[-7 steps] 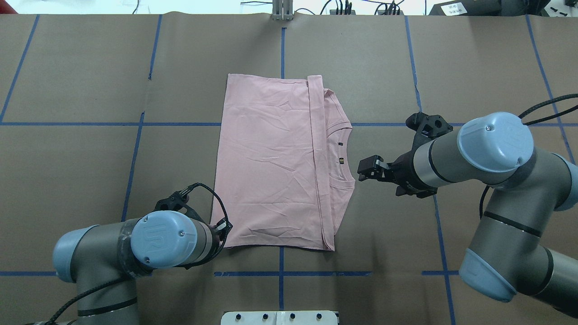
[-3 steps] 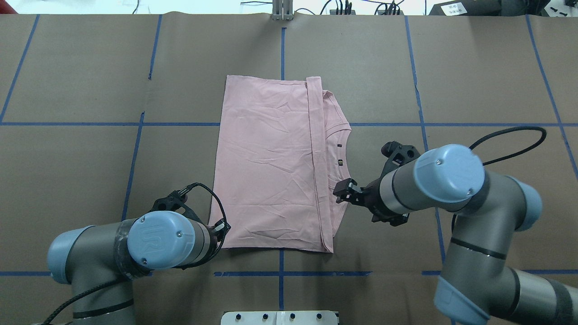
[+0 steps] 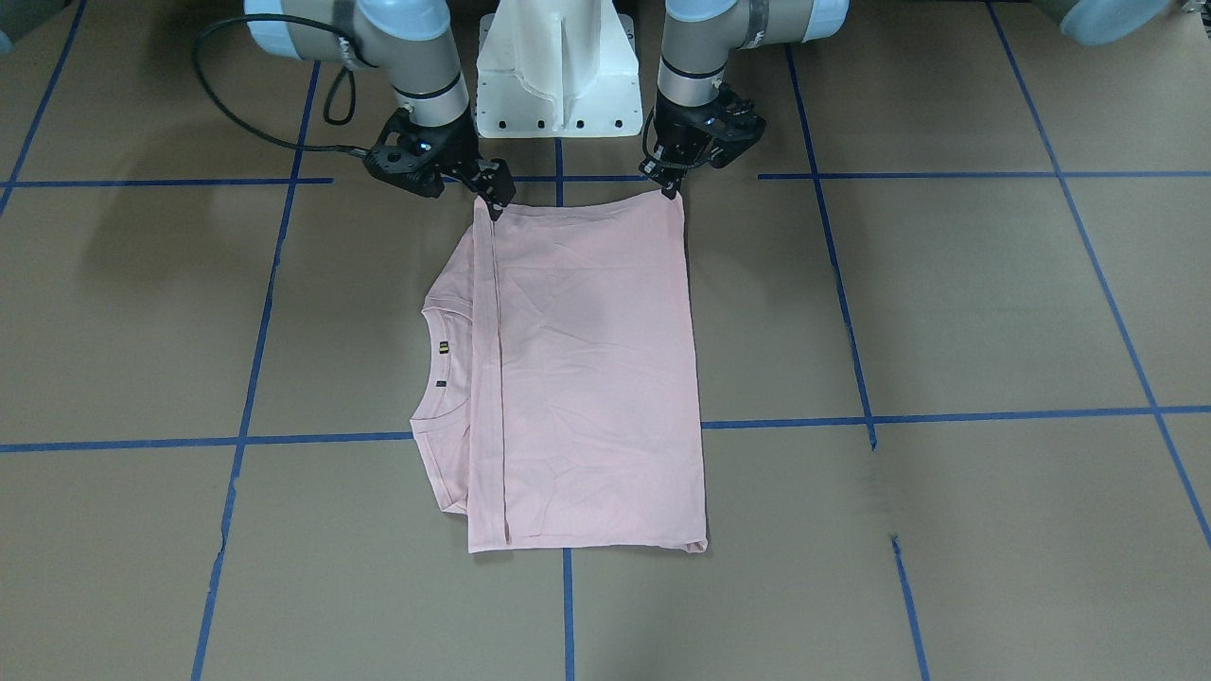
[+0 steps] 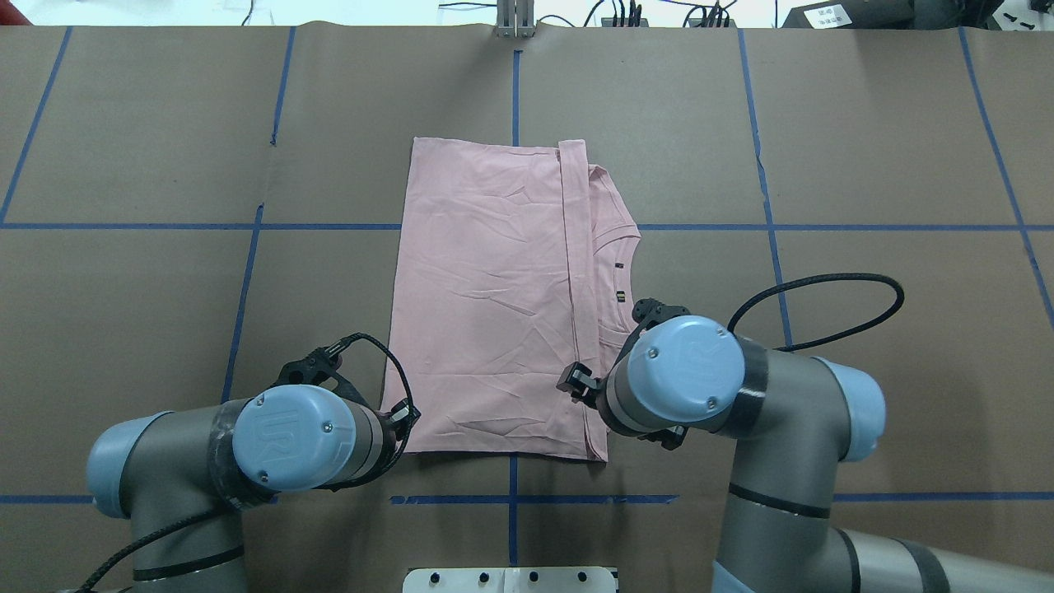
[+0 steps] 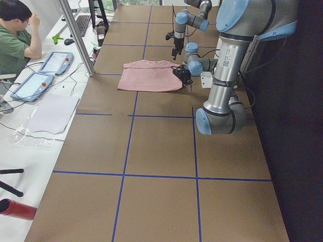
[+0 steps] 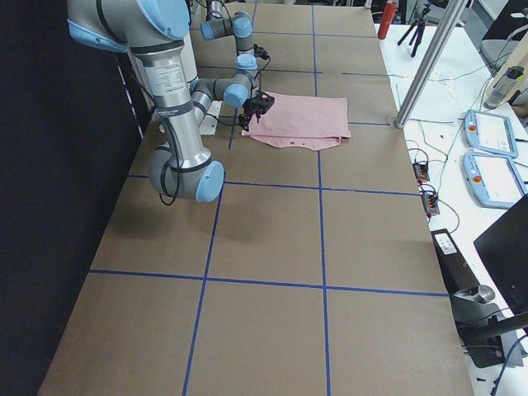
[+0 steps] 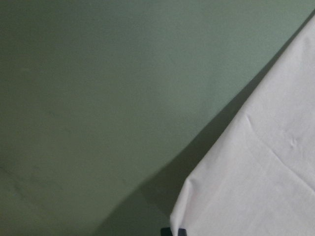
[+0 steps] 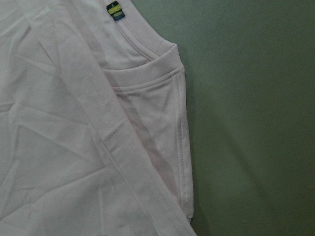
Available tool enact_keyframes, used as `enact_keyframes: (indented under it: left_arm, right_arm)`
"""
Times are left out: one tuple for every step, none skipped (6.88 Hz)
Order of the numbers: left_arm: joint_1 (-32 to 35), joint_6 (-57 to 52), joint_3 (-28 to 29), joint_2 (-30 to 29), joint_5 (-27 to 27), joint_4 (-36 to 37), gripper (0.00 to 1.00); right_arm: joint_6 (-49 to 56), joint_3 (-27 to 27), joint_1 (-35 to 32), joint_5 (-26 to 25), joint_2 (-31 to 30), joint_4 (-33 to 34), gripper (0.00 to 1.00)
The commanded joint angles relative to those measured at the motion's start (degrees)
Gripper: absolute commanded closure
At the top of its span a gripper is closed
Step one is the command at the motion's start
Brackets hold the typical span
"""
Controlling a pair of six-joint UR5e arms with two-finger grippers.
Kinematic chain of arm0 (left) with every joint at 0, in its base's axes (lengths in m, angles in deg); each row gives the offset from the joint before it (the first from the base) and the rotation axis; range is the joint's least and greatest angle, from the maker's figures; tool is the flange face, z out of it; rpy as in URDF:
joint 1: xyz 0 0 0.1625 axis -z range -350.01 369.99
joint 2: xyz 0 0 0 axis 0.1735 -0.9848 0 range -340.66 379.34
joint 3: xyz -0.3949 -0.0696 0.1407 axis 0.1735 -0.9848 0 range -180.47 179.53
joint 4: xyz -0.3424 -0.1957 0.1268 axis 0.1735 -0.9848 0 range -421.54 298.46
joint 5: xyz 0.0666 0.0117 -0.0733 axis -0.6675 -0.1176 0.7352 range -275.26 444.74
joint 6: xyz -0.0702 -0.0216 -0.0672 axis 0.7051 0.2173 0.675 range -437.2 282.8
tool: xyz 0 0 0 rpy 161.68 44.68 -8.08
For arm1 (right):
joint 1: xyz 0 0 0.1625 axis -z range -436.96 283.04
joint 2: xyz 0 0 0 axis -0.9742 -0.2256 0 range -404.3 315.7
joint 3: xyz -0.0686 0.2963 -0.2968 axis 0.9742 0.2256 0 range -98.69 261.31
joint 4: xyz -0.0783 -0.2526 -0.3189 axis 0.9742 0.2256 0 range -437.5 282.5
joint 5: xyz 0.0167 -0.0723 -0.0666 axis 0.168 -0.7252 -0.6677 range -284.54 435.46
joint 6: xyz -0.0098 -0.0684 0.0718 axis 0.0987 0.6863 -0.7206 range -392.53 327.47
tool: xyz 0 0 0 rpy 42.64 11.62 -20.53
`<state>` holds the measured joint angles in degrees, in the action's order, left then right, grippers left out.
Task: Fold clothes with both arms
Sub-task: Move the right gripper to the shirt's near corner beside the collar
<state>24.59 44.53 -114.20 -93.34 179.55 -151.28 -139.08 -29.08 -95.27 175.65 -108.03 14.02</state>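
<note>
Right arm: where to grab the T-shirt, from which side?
Take the T-shirt by its robot-side corner at the collar end, where the hem strip ends. Come down from the robot side: the cloth lies flat, only its edge offers a lip.

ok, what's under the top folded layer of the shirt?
The shirt lies doubled. Past the top layer's hem the collar and a small tag of the lower layer stick out. The rest of that lower layer is covered, so any print there can't be seen.
</note>
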Motion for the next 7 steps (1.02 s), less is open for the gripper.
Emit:
enact_keyframes:
  left_arm:
    - [-0.02, -0.01, 0.01, 0.0, 0.03, 0.0, 1.0]
    - [-0.02, -0.01, 0.09, -0.08, 0.03, 0.0, 1.0]
    - [-0.02, -0.01, 0.01, -0.08, 0.03, 0.0, 1.0]
    - [-0.02, -0.01, 0.01, -0.08, 0.03, 0.0, 1.0]
    - [-0.02, -0.01, 0.01, -0.08, 0.03, 0.0, 1.0]
    - [-0.02, -0.01, -0.08, -0.17, 0.03, 0.0, 1.0]
    - [0.07, -0.01, 0.0, 0.0, 0.03, 0.0, 1.0]
  right_arm:
    - [-0.23, 3.41, 1.26, -1.66, 0.8, -0.36, 0.0]
    - [-0.32, 6.21, 1.26, -1.67, 0.62, -4.55, 0.0]
    - [-0.4, 6.85, 1.17, -1.67, 0.54, -5.9, 0.0]
    - [-0.23, 7.47, 1.61, -1.67, 0.01, -6.26, 0.0]
    - [-0.14, 7.82, 1.61, -1.67, 0.01, -6.26, 0.05]
    - [-0.14, 7.82, 1.61, -1.67, 0.09, -6.26, 0.2]
    - [-0.14, 7.65, 1.61, -1.67, 0.36, -6.26, 0.39]
